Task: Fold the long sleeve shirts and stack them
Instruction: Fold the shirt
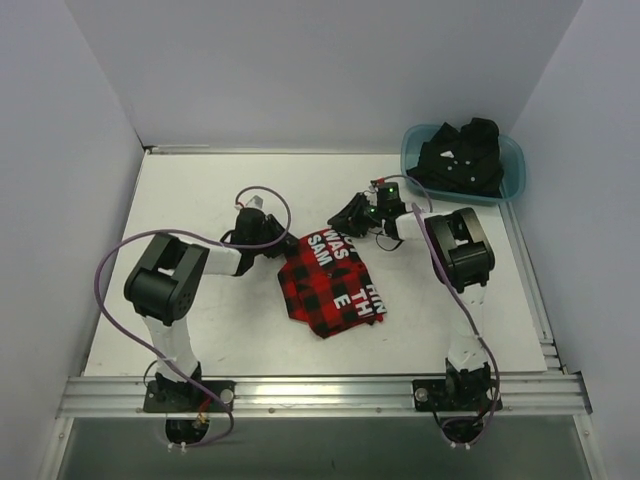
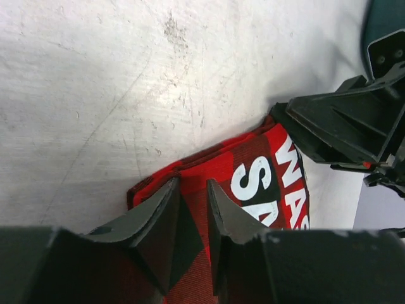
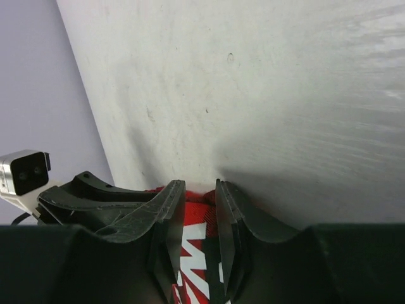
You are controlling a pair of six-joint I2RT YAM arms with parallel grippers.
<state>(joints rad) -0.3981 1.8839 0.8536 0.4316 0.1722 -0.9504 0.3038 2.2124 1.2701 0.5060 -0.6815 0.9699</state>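
Top external view: a red-and-black checked shirt (image 1: 330, 290), folded into a compact bundle with white lettering uppermost, is being observed lying near the middle of the table (image 1: 200, 200). A black shirt (image 1: 460, 155) is being contained, crumpled, in a teal tub (image 1: 517, 170) at the table's 1 o'clock corner, well apart from the checked shirt. The left gripper (image 1: 275, 240) is being presented at the bundle's 10 o'clock corner, and the right gripper (image 1: 347, 217) at its 12 o'clock corner.

Left wrist view: the fingers (image 2: 161, 218) are being shown set narrowly, with checked cloth filling the gap between them. Whether that cloth is being pinched cannot be told. The right gripper is being seen at 2 o'clock in this view, at the lettered edge.

Right wrist view: the jaws are being shown slightly open at the far edge of the checked shirt, with red cloth and white lettering being seen between the fingers (image 3: 168, 215).
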